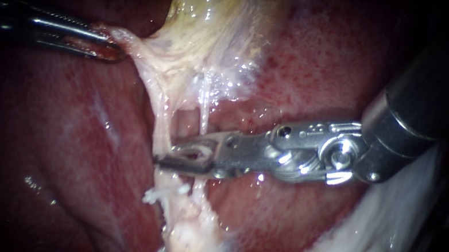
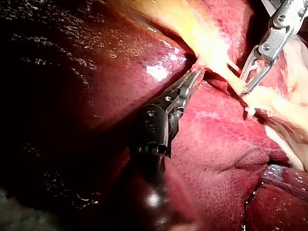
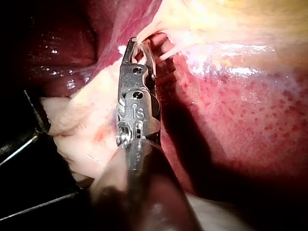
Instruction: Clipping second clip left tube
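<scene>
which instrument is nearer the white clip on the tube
Right. The right instrument straddles the tube just above the clip; the left instrument is far off to the upper left, holding gallbladder tissue.

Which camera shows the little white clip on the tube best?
The endoscope view: the white clip sits in plain sight on the tube, just below the right instrument. The left wrist view shows it only as a small white bit beside that instrument's jaws. In the right wrist view I cannot pick it out.
</scene>
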`<action>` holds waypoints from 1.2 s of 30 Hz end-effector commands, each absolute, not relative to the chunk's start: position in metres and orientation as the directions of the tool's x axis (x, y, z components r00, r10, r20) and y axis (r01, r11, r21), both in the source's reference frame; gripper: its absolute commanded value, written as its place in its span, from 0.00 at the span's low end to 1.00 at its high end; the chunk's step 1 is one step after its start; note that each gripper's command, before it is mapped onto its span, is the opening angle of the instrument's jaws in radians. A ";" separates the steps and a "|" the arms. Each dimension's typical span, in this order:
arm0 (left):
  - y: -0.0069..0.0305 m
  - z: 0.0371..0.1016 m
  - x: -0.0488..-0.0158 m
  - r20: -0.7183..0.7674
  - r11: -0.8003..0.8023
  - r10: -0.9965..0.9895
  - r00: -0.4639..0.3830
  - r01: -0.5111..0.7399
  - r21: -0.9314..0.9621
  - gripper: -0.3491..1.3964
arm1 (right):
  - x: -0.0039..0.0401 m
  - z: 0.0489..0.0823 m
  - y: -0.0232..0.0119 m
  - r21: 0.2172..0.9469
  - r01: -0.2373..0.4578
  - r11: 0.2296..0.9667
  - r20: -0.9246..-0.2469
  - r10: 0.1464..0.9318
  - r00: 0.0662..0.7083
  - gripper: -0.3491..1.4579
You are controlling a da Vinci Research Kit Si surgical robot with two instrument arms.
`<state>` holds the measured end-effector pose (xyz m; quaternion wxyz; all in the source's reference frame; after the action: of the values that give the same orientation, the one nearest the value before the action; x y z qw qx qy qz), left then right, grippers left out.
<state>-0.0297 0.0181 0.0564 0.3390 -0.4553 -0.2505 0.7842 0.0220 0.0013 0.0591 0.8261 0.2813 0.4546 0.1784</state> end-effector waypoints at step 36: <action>0.0180 0.0563 -0.0296 -0.544 -0.645 0.760 -0.356 -0.303 -0.702 0.00 | 0.0203 0.0633 -0.0009 0.884 0.094 0.457 -0.452 0.790 0.414 0.47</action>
<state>-0.0296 0.0180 0.0563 0.3389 -0.4554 -0.2508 0.7842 0.0201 -0.0009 0.0634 0.7001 0.4652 0.4820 0.2472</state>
